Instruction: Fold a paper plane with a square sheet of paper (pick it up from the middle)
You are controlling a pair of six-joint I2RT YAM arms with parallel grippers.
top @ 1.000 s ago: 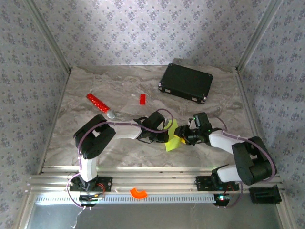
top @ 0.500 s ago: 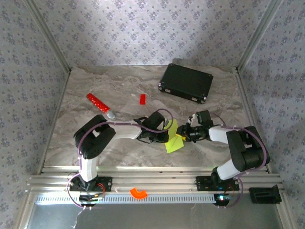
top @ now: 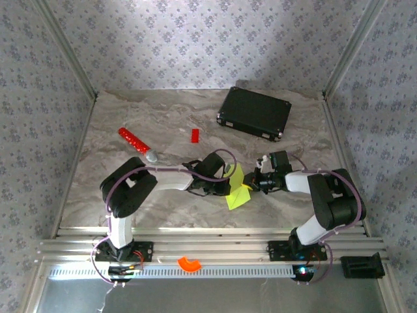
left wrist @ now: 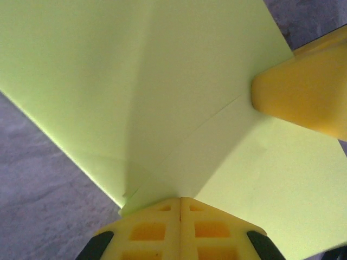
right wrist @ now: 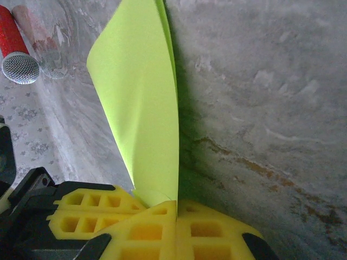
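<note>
The lime yellow-green sheet of paper (top: 236,188) is held between both arms just above the table's middle. It is creased and partly folded, with a broad flap standing up (right wrist: 142,92). My left gripper (top: 227,184) is shut on its left side; the paper comes out of the closed tips (left wrist: 180,200). My right gripper (top: 251,186) is shut on the opposite edge, and the sheet rises from between its tips (right wrist: 177,205). In the left wrist view one right fingertip (left wrist: 303,89) presses on the paper (left wrist: 162,86). In the right wrist view the left gripper's fingers (right wrist: 89,212) sit close beside mine.
A black case (top: 254,113) lies at the back right. A small red block (top: 195,135) sits behind the grippers, and a red stick with a silver tip (top: 134,141) lies to the left (right wrist: 13,46). An orange ring piece (top: 189,263) rests on the front rail.
My right gripper has closed on the paper's right edge, and the right arm's elbow has swung inward. The left gripper has kept its hold in place.
</note>
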